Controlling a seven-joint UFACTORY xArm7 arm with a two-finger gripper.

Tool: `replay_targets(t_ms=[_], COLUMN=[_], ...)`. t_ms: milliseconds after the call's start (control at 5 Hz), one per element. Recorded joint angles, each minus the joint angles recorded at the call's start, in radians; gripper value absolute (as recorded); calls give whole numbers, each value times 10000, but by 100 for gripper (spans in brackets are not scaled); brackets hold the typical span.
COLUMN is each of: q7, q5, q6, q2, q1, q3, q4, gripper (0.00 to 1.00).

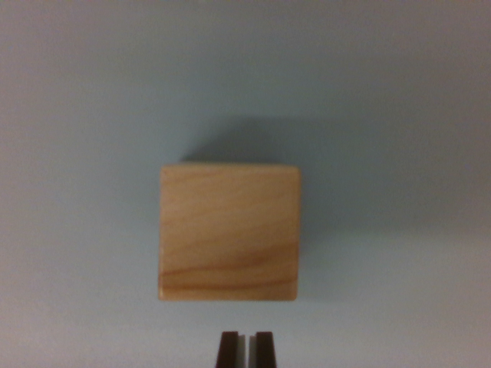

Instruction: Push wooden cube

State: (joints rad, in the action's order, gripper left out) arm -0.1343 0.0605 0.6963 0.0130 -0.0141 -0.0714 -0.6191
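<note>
The cube (pixel 229 232) sits flat on the table (pixel 77 115), and just below its near edge the pincer (pixel 245 349) waits with fingertips drawn nearly together, holding nothing, seemingly so they form one blunt face to push it away.

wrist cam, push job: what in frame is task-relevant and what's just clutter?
Belongs to the job:
- wooden cube, centred, square to the camera
- gripper, tips at the bottom edge, just short of the cube, a thin slit between the fingers

Just there:
- grey-blue surface under the cube
- nothing else in view, no loose items
</note>
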Motion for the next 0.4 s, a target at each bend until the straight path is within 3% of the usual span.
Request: replay_targets(t_ms=[200,400], q7=[0,-34], q5=[0,23], q6=[0,-238], q2=[0,1], q1=[0,-8], q3=[0,-19], q4=[0,265], gripper=[0,0])
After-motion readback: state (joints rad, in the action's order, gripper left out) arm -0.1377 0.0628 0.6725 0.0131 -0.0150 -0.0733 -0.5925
